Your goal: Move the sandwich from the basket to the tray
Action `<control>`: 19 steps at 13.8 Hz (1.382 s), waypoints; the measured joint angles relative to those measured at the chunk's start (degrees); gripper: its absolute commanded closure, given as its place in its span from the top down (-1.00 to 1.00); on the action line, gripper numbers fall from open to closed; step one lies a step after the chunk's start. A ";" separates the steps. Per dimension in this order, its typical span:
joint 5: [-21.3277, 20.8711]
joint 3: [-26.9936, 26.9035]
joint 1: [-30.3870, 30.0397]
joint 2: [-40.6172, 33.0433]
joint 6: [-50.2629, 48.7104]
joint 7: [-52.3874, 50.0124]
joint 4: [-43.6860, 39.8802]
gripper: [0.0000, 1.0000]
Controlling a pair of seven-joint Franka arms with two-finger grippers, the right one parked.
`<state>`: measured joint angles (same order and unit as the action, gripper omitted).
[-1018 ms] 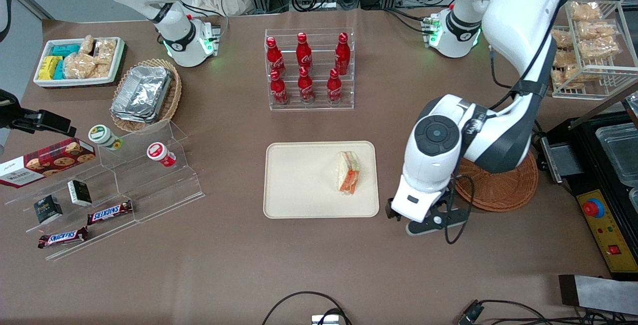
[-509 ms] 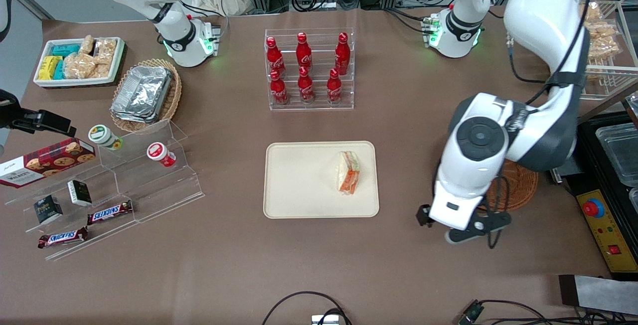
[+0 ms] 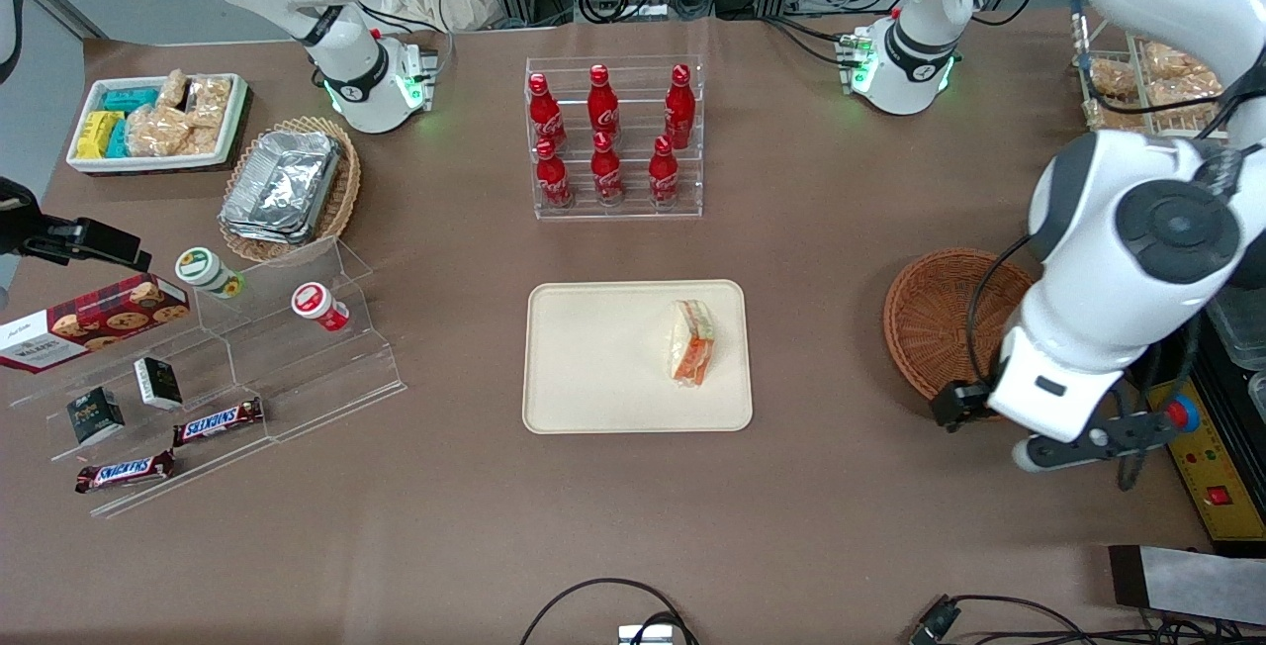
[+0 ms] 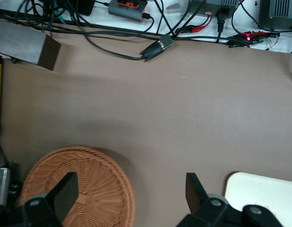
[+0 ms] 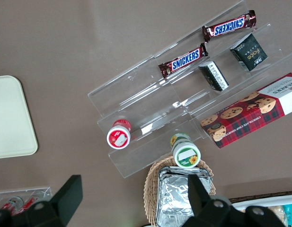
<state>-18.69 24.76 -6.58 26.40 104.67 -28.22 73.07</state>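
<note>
1. Front view: the plastic-wrapped triangular white-bread sandwich lies on the cream rectangular plastic tray, at its 3 o'clock side; the round brown wicker basket sits empty.
2. Left wrist view: the gripper hangs released, holding nothing, above the bare desk between basket and tray. Placement looks done; next, retreat.

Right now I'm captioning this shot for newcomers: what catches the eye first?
The wrapped sandwich lying on the cream tray at mid-table, with red bottles racked farther from the camera. Toward the working arm's end, the open gripper hangs above bare table by the empty wicker basket.
</note>
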 measured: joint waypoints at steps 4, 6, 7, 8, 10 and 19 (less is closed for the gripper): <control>6.43 -6.97 -0.20 -6.71 -0.10 11.25 5.37 1.00; 7.17 -8.73 -0.26 -9.67 -0.19 14.73 8.11 1.00; 7.71 -9.41 -0.25 -11.11 -0.23 16.49 9.50 1.00; 8.43 -10.39 -0.20 -12.60 -0.33 18.57 10.83 1.00; 10.43 -13.07 -0.24 -15.50 -1.77 24.00 12.77 1.00; 15.96 -19.34 -0.18 -24.00 -10.49 36.21 14.19 1.00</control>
<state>-2.73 5.42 -6.76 2.39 94.18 8.00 87.26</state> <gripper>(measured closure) 0.000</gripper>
